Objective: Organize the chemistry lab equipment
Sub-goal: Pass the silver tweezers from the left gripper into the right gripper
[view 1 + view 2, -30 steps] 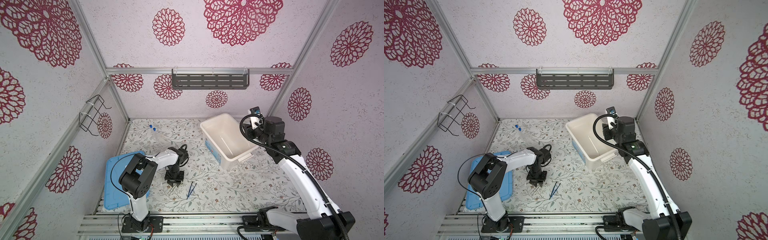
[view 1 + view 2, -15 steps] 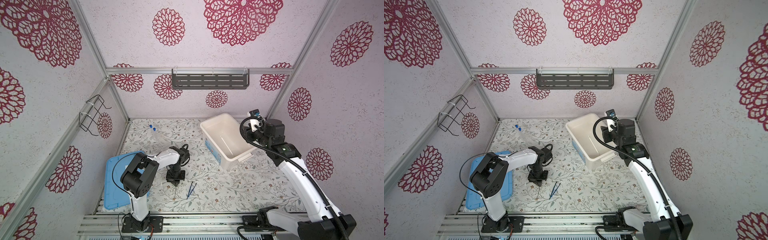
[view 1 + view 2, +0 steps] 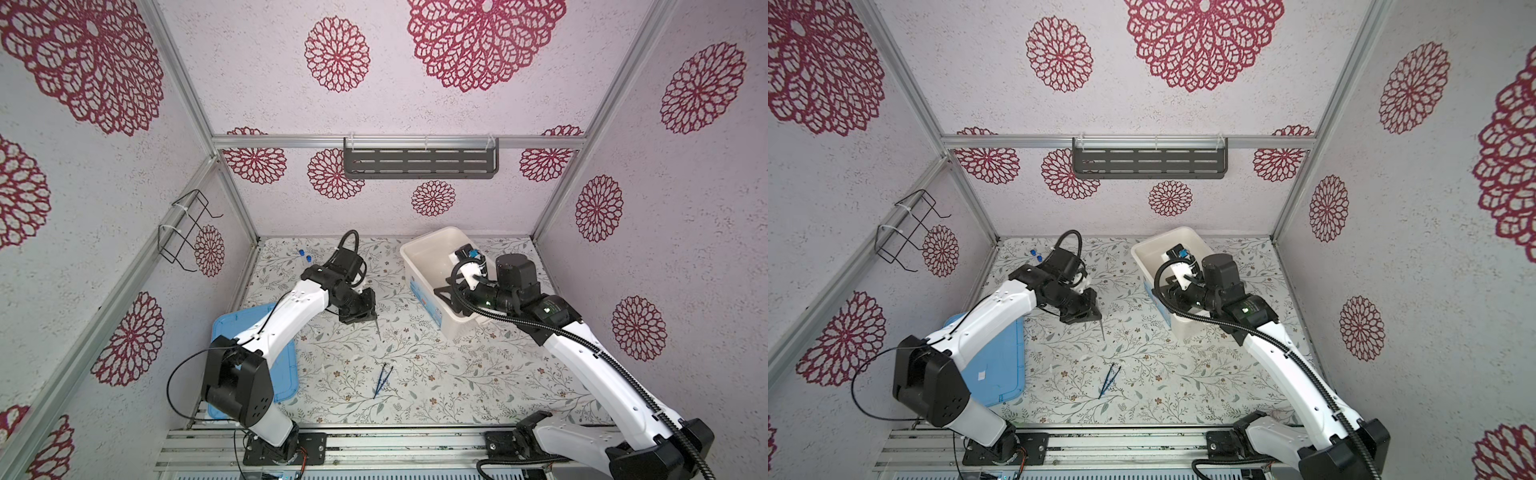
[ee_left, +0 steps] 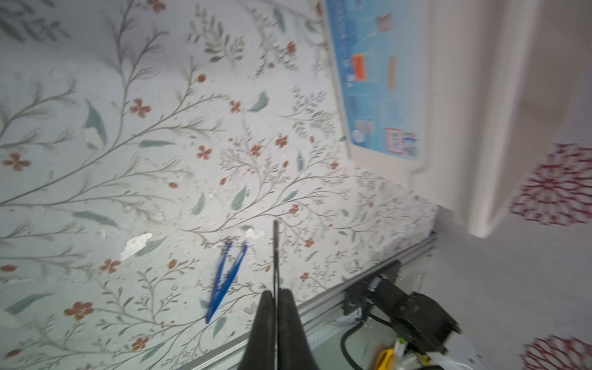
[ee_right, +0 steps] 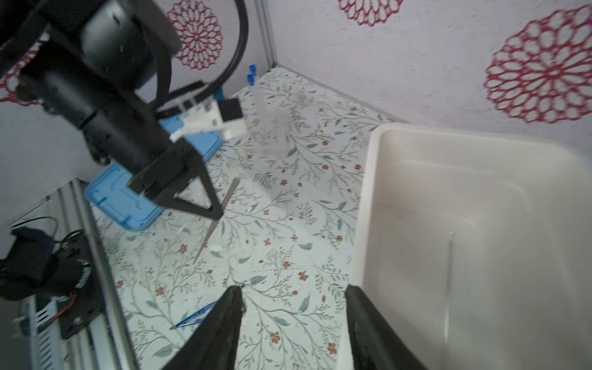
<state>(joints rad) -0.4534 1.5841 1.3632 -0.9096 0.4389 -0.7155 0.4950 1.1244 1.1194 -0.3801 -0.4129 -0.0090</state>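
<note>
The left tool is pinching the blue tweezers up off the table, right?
Not quite. The left tool is pinching a thin silvery stick up off the table, not the blue tweezers. The tweezers lie flat on the table, with nothing holding them. The left wrist view shows this.

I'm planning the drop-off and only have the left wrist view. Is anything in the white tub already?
Observer: Yes, one thin white rod lies in the white tub.
Operator: Where is the right tool?
Observer: The right tool is open over the tub's rim.
Operator: What else is out besides the tweezers?
Observer: Two blue-capped tubes stand near the table's far left corner.
</note>
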